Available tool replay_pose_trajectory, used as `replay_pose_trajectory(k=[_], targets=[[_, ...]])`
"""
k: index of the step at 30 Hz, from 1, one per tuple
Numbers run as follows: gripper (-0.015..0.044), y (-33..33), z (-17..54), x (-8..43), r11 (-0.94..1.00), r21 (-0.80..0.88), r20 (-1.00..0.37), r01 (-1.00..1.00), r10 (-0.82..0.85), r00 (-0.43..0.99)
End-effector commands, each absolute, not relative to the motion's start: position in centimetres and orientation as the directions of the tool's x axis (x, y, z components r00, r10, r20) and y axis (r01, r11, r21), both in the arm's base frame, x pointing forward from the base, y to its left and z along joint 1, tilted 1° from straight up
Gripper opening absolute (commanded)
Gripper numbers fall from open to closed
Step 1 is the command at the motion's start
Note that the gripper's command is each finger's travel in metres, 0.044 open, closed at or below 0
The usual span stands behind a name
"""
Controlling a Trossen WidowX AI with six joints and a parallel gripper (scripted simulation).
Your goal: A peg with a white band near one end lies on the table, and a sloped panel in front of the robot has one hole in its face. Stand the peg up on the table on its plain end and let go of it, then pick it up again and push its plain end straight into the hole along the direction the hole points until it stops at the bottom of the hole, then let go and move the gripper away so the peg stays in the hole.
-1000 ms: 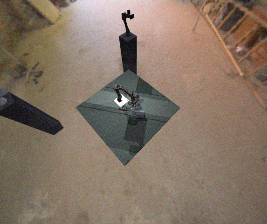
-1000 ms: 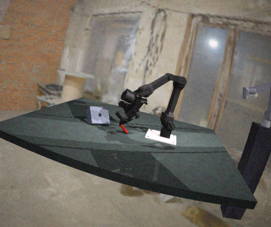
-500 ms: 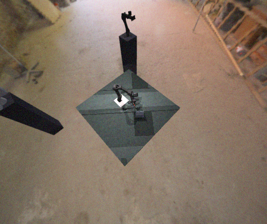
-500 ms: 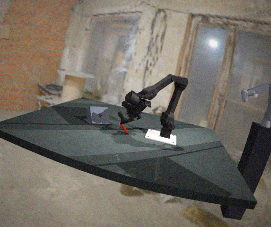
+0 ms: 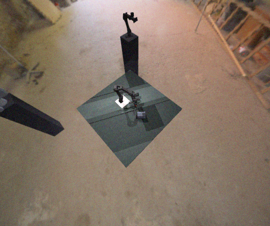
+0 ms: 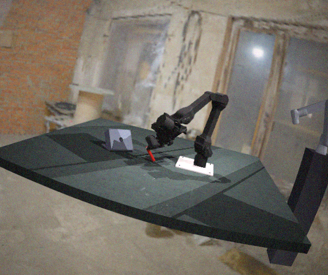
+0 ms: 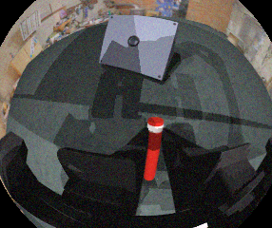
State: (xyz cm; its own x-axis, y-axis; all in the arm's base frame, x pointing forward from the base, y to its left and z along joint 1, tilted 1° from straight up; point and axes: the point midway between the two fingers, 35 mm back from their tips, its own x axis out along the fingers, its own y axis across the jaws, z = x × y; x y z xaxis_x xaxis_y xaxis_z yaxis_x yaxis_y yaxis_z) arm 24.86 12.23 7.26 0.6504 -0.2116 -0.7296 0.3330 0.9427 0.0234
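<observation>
The red peg (image 6: 151,155) (image 7: 151,159) is held near its white-banded end and leans, with its plain end down and low at the table (image 6: 98,192). In the wrist view the white band shows at its top end. My gripper (image 6: 147,146) (image 7: 154,132) is shut on the peg, one dark finger at each side. I cannot tell if the plain end touches the table. The sloped grey panel (image 5: 141,115) (image 6: 125,145) (image 7: 152,29) stands apart from the peg, farther out from the arm's base. Its dark round hole (image 6: 121,139) (image 7: 133,41) faces the arm and is empty.
The arm's white base plate (image 5: 124,104) (image 6: 184,162) lies behind the gripper. Two pedestals (image 5: 130,52) (image 5: 32,119) with other arms stand off the table. Dark shadows cross the table around the panel.
</observation>
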Motion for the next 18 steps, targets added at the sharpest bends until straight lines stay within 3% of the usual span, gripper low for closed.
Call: replay_pose_trajectory(k=[1,18], targets=[[0.0051,12.2,7.4,24.6,0.941,0.029,-0.706,0.338,-0.220,0.673],[0.0051,12.6,7.6,23.6,0.941,0.028,-0.596,0.337,-0.255,0.761]])
